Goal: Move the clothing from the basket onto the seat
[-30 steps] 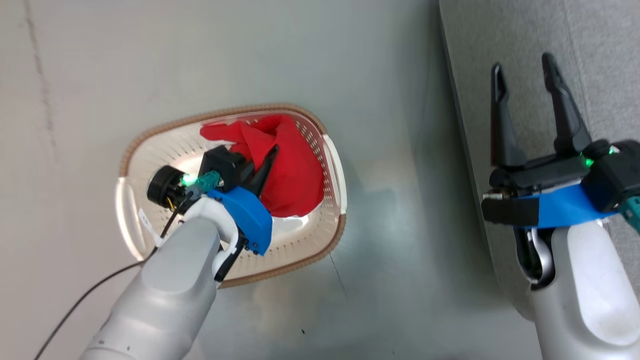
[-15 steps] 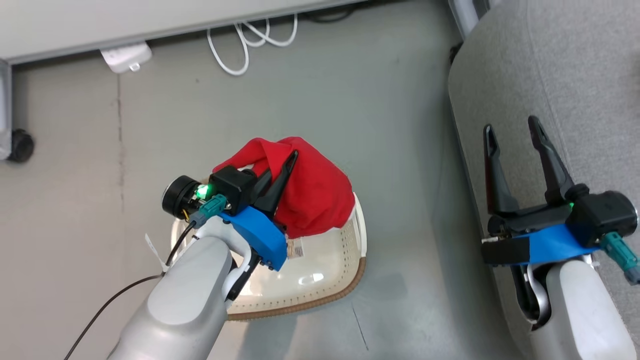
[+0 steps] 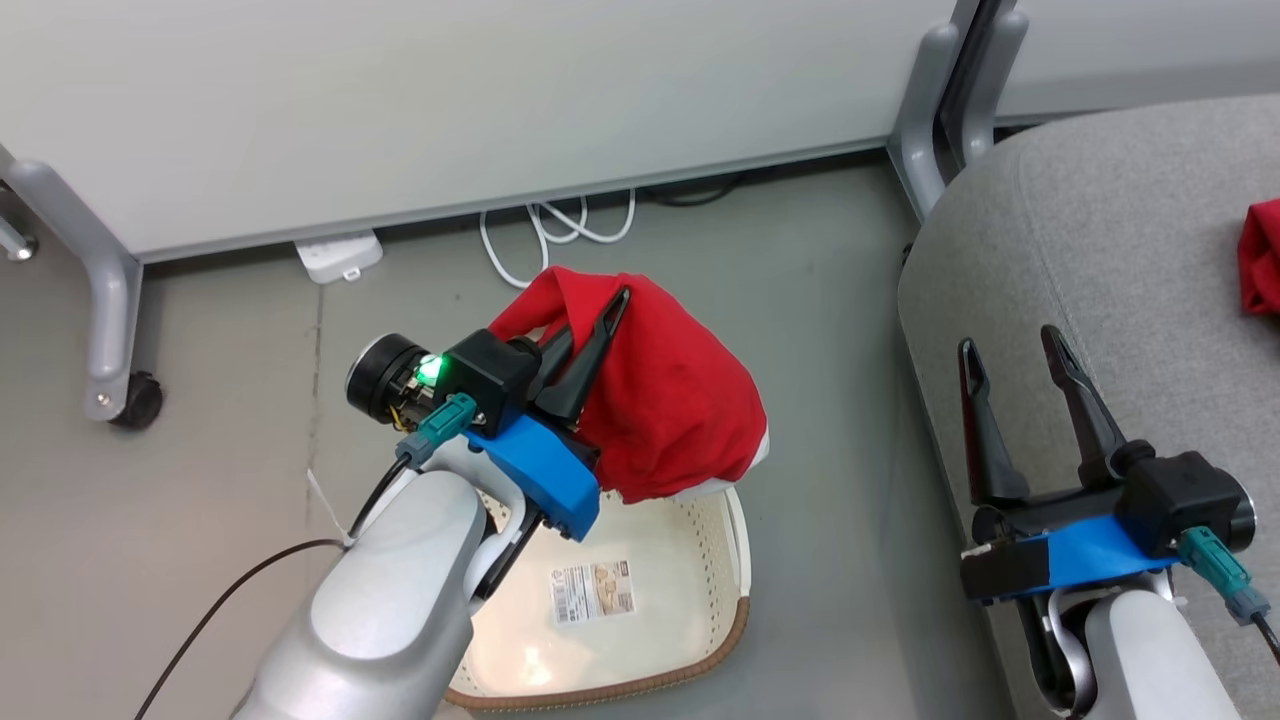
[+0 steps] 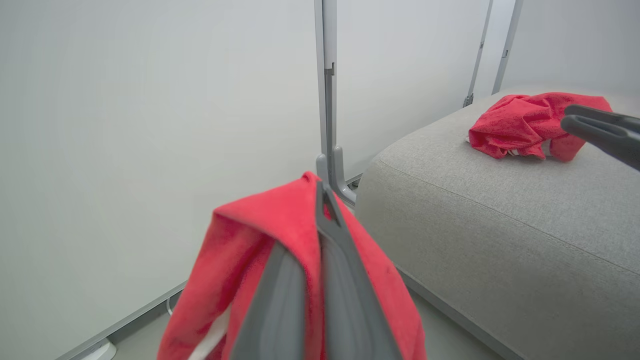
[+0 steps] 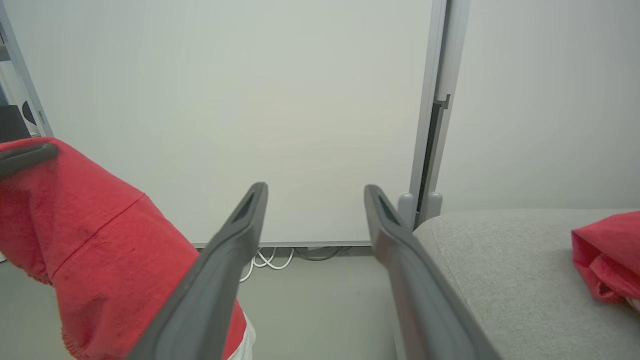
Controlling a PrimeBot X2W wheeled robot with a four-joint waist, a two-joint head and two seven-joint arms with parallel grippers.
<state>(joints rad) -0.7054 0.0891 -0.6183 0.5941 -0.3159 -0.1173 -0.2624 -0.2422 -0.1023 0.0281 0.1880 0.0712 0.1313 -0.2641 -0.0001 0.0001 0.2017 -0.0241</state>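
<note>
The step in hand is, I judge, carrying the bright red soft fabric garment point(image 3: 690, 420) from the cream-white perforated plastic basket point(image 3: 738, 610) to the large grey woven-fabric seat point(image 3: 1100, 230). To do it well, the arm should travel to the robot's right with the cloth high enough that its hanging lower edge passes over the rounded corner of the seat. It should let go only when the cloth is well over the cushion, perhaps near the other red garment point(image 3: 1262, 258) lying there. The left gripper point(image 3: 595, 322) has its fingers clenched on a fold of the garment, which hangs in the air above the far rim of the basket. The right gripper point(image 3: 1008, 342) hovers over the seat edge with its fingers spread apart, holding and touching nothing.
</note>
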